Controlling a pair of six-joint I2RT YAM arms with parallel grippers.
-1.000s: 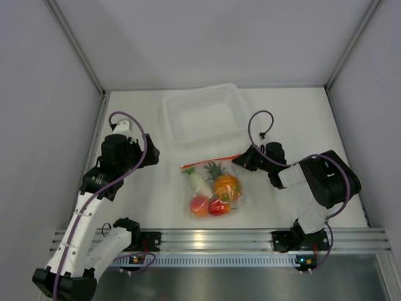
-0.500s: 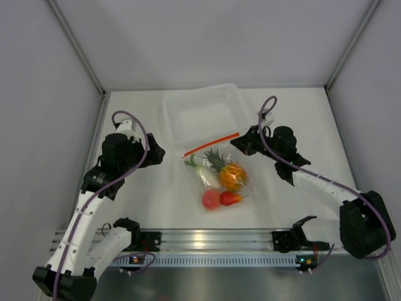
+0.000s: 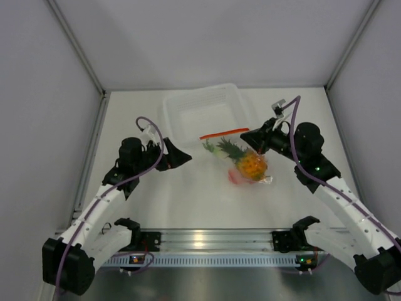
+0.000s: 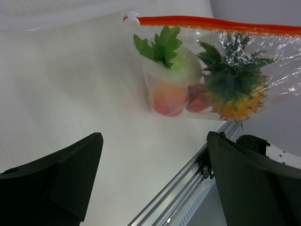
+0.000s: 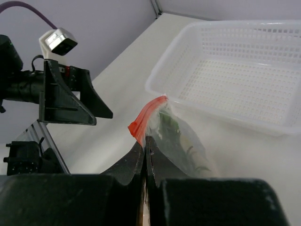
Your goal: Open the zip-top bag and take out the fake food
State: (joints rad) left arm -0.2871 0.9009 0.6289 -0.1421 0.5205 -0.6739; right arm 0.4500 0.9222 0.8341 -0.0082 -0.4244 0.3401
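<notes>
The zip-top bag (image 3: 241, 157) hangs in the air above the table, its red-orange zip strip (image 3: 223, 133) on top. My right gripper (image 3: 252, 135) is shut on the bag's right top corner, just under the strip (image 5: 146, 118). Inside hang the fake food: an orange pineapple (image 3: 251, 164), a white vegetable with a green top (image 4: 183, 66), a peach fruit (image 4: 168, 100) and a small red fruit (image 4: 200, 102). My left gripper (image 3: 182, 157) is open and empty, left of the bag and apart from it; the bag (image 4: 211, 70) shows ahead of it in the left wrist view.
A rigid clear basket tray (image 3: 182, 103) stands at the back centre, just behind the hanging bag; it also shows in the right wrist view (image 5: 263, 127). The metal rail (image 3: 207, 238) runs along the near table edge. Grey walls close in both sides.
My right gripper has lifted the bag off the table and carried it up and to the right. My left arm has swung right, towards the bag, with its jaws open.
</notes>
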